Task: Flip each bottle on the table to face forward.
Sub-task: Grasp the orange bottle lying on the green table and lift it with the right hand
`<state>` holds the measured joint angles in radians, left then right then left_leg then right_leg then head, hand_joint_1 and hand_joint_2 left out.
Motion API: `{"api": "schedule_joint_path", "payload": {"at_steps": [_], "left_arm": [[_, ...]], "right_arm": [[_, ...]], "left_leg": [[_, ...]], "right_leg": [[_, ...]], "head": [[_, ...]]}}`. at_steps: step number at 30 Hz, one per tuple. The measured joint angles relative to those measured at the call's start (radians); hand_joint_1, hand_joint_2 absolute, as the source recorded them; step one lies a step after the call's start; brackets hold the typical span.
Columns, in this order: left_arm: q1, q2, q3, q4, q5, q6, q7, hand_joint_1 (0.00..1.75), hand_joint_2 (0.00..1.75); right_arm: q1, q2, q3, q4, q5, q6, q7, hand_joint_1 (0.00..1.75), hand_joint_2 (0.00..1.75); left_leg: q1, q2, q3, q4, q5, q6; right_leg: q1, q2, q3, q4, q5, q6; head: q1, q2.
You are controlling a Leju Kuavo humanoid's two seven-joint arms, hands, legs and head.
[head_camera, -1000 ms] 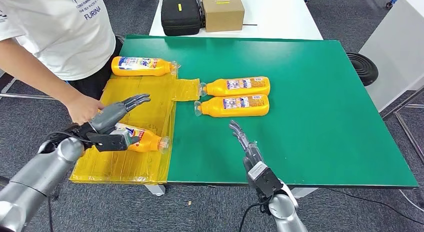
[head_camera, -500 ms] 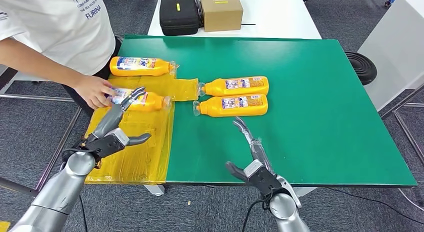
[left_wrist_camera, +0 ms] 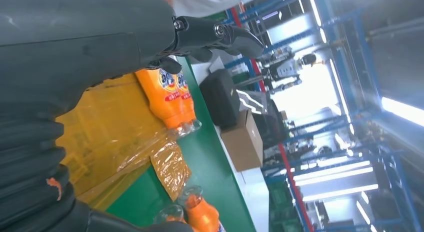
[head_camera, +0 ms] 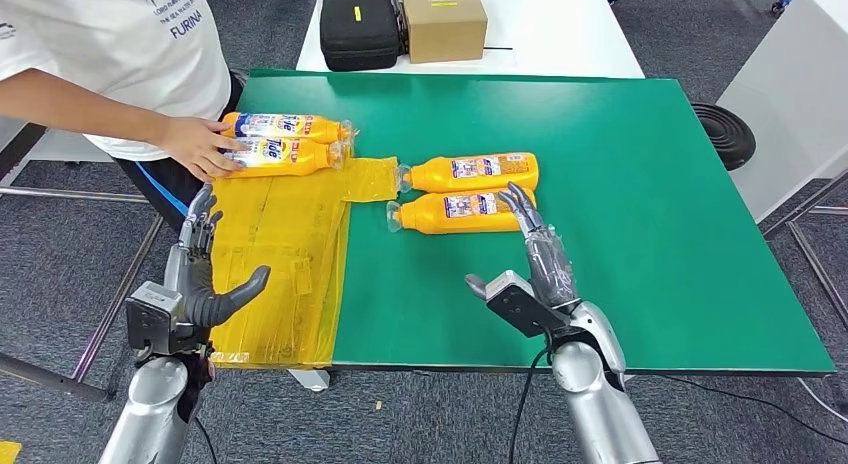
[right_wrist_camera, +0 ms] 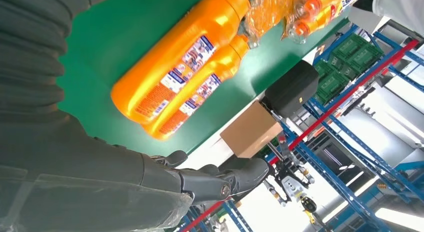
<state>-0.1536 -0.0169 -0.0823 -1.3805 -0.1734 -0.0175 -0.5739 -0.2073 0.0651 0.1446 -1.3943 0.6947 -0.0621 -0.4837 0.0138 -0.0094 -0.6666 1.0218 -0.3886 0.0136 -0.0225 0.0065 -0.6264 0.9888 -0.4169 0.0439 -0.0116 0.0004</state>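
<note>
Four orange plastic bottles lie on their sides on a green table (head_camera: 620, 184). The robot's right hand (head_camera: 528, 252) hovers with fingers spread and holding nothing, its fingertips over the base end of the nearer ingredient-label bottle (head_camera: 465, 211). The farther ingredient-label bottle (head_camera: 470, 171) lies just beyond it, the two side by side and touching, caps pointing toward the robot's left. Both show small-print back labels, so they likely need turning.

The left hand (head_camera: 195, 274) is raised over the edge of a yellow plastic sheet (head_camera: 280, 274), fingers apart and empty. Well ahead of it, a person's hand (head_camera: 200, 147) rests on the nearer blue-logo bottle (head_camera: 285, 155), which lies against the farther blue-logo bottle (head_camera: 285, 127).

The bottles look full, so fairly heavy, with stiff, smooth, rounded bodies that would roll easily and could slip. The broad labelled middle seems the best place to grasp; the narrow clear cap end offers little hold.
</note>
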Motion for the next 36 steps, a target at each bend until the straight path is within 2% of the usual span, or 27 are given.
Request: {"api": "schedule_joint_path", "payload": {"at_steps": [6,14,36], "left_arm": [[0.035,-0.026,0.026,-0.041,-0.008,0.018,0.017,0.0,1.75],[0.072,-0.035,0.058,-0.076,-0.014,0.021,0.019,0.0,1.75],[0.092,-0.043,0.069,-0.088,-0.035,0.018,0.028,0.0,1.75]], "right_arm": [[-0.041,-0.014,0.01,0.029,-0.022,-0.002,-0.001,0.0,1.75],[-0.056,-0.028,0.019,0.046,-0.044,-0.001,-0.011,0.0,1.75],[-0.037,-0.035,0.038,0.046,-0.082,0.001,-0.022,0.0,1.75]], "left_leg": [[0.0,0.0,0.0,0.0,0.0,0.0],[0.0,0.0,0.0,0.0,0.0,0.0],[0.0,0.0,0.0,0.0,0.0,0.0]], "right_leg": [[0.0,0.0,0.0,0.0,0.0,0.0],[0.0,0.0,0.0,0.0,0.0,0.0],[0.0,0.0,-0.001,0.0,0.0,0.0]], "head": [[0.0,0.0],[0.0,0.0],[0.0,0.0]]}}
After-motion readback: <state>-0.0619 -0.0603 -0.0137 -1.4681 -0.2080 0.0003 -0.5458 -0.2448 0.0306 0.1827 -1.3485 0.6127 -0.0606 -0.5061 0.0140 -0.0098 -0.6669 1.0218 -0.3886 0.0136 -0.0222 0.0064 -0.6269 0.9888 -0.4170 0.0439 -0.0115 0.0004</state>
